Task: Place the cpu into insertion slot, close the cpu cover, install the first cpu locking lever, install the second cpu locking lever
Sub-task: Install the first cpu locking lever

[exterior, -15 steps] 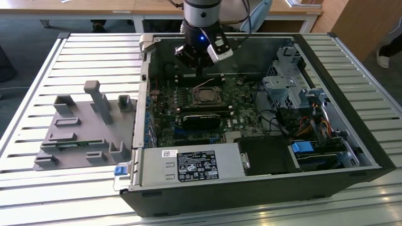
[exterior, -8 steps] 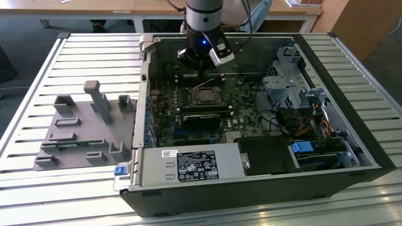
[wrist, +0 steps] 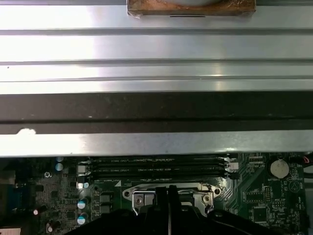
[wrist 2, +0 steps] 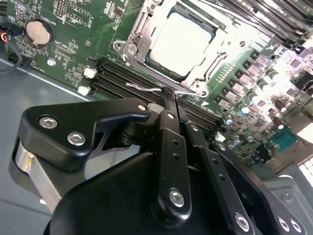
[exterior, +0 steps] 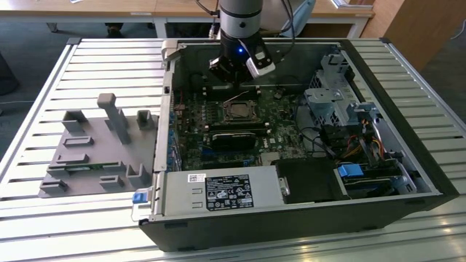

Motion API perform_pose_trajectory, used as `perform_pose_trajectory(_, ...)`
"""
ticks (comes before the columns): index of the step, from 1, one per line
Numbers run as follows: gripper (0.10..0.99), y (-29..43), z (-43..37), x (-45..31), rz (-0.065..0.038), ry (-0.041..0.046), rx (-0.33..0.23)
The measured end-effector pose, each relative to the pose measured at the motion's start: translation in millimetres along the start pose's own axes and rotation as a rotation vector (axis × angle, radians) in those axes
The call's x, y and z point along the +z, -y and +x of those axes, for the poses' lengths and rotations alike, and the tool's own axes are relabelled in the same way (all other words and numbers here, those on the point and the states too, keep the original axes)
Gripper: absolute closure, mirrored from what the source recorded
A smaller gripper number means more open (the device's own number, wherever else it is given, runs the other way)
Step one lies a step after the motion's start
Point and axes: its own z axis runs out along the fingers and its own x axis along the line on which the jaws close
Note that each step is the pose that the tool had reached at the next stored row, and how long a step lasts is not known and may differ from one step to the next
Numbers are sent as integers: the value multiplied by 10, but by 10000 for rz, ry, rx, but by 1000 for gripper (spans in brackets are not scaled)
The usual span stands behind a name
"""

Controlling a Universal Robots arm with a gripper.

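The cpu sits in the slot at the top middle, under the shut cover. The pincer is pinched narrow on a thin wire lever, to lock the cover down.

The cpu, a small flat square with a pale silver-grey face, lies flat in the insertion slot near the middle of the motherboard. The cpu cover, a thin silvery frame with a square window, lies shut over it, its face showing through the window. A thin wire locking lever runs along the cover's edge nearest the memory slots, in the second wrist view.
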Motion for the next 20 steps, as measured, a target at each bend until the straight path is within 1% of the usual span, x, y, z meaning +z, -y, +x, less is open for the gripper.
perform_pose_trajectory(7,933,-3,-38,63,1,0,9)
perform_pose_trajectory(10,933,-15,-70,86,2,-1,9)
perform_pose_trajectory(20,933,-46,-125,116,-9,0,10)
